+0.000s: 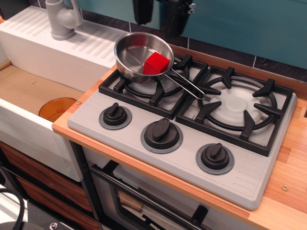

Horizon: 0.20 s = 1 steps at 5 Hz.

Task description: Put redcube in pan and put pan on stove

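The red cube [156, 63] lies inside the shiny steel pan [132, 53]. The pan rests on the back left corner of the left burner grate of the grey stove [187, 143], its wire handle [184, 85] pointing right and forward over the grate. My gripper [159, 24] hangs above and behind the pan at the top edge of the view, clear of it. Its two black fingers [143, 12] stand apart, open and empty.
A white sink unit [53, 50] with a grey tap [62, 19] stands left of the stove. An orange disc [57, 108] lies in the basin. Three black knobs [162, 134] line the stove front. The right burner [237, 106] is bare. A wooden counter surrounds the stove.
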Motion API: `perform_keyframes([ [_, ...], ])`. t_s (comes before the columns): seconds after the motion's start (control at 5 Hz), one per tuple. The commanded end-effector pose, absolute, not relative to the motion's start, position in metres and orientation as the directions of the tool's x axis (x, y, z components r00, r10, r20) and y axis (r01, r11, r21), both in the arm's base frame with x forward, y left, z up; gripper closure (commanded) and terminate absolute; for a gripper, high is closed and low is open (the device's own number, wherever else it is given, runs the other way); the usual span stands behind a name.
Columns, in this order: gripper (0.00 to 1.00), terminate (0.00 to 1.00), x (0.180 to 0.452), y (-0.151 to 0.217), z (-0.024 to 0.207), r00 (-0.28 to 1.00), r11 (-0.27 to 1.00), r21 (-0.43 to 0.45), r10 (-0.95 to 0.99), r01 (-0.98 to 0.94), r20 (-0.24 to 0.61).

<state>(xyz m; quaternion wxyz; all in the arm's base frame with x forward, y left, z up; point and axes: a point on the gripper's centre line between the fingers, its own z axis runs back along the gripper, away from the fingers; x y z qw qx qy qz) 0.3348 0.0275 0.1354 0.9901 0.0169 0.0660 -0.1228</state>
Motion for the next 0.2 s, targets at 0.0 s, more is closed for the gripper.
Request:
perform_keyframes([
  [0.0,0.00,1.00,0.3377,0.0081,0.1564,0.957,0.959,0.031,-0.279,0.282,-0.082],
])
